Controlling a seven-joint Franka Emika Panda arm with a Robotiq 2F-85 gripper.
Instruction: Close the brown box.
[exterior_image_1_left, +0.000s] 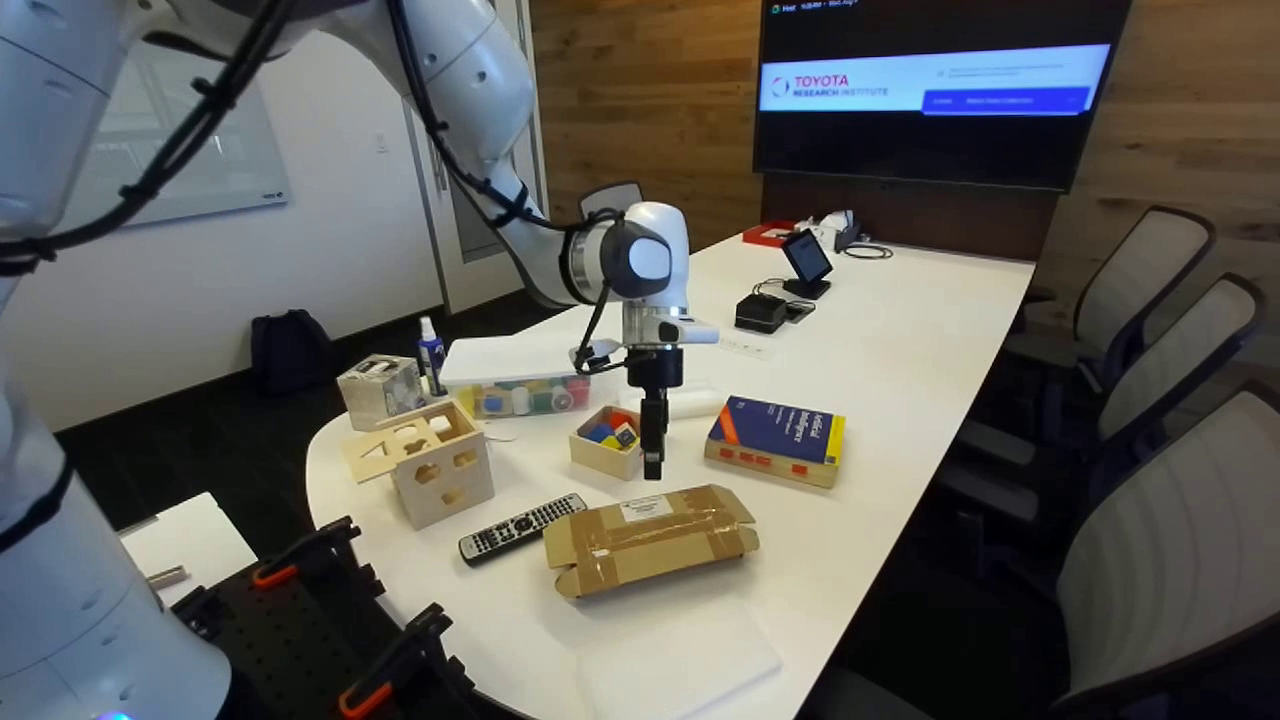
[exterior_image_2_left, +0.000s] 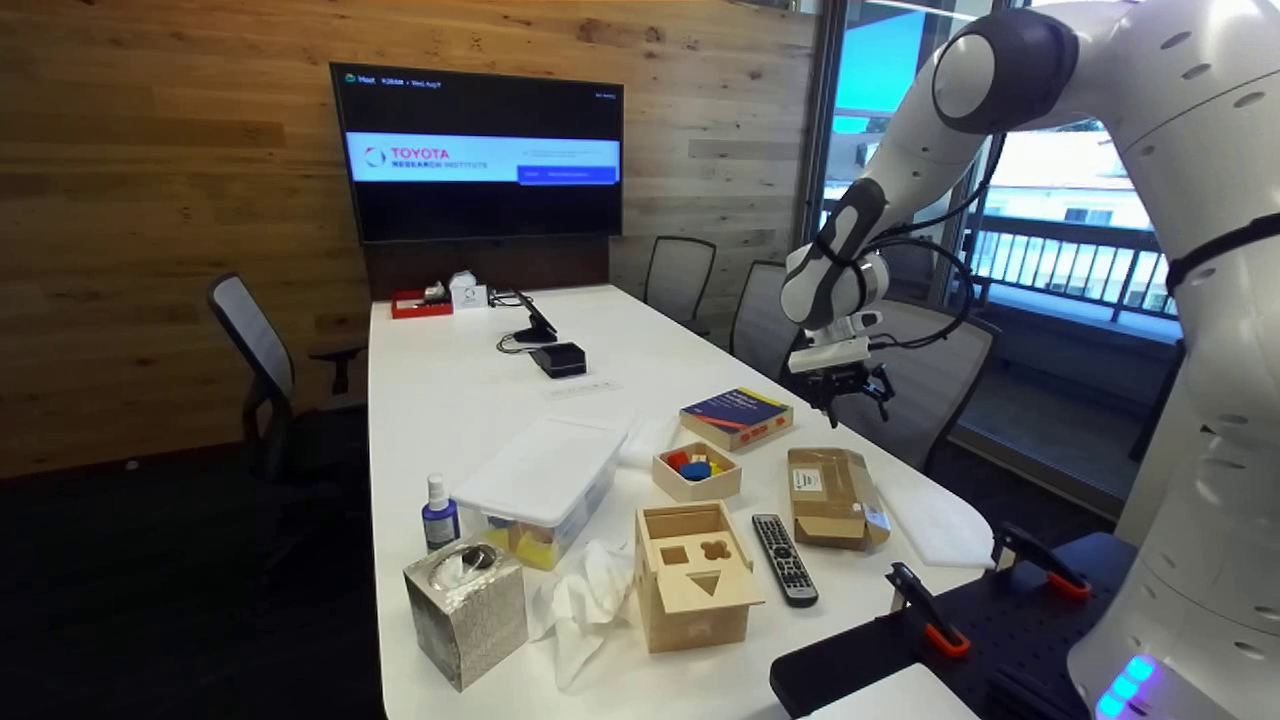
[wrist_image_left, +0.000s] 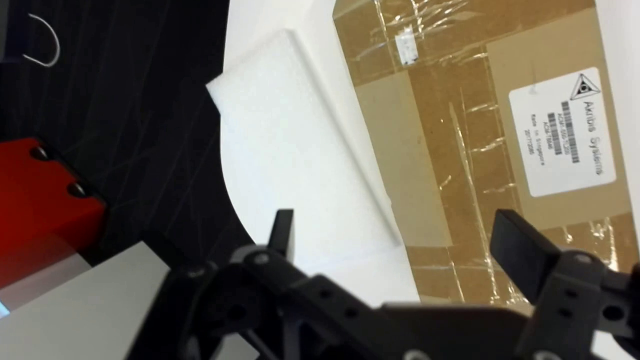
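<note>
The brown box (exterior_image_1_left: 650, 540) lies on the white table near the robot's end. It also shows in another exterior view (exterior_image_2_left: 830, 490) and in the wrist view (wrist_image_left: 430, 160). Its upper face is tan cardboard with clear tape and a white label. Small flaps stick out at both ends in an exterior view. Its dark inside does not show, and I cannot tell how far the lid is down. My gripper (exterior_image_1_left: 653, 465) points down above the box, apart from it. In the wrist view the gripper (wrist_image_left: 397, 227) has its fingers wide apart with nothing between them.
A remote (exterior_image_1_left: 525, 527) lies beside the box. A thick blue book (exterior_image_1_left: 775, 440) and a small wooden block tray (exterior_image_1_left: 598, 460) stand beyond it. A wooden shape sorter (exterior_image_1_left: 440, 470) stands further aside. A white foam sheet (wrist_image_left: 300, 150) lies between box and table edge.
</note>
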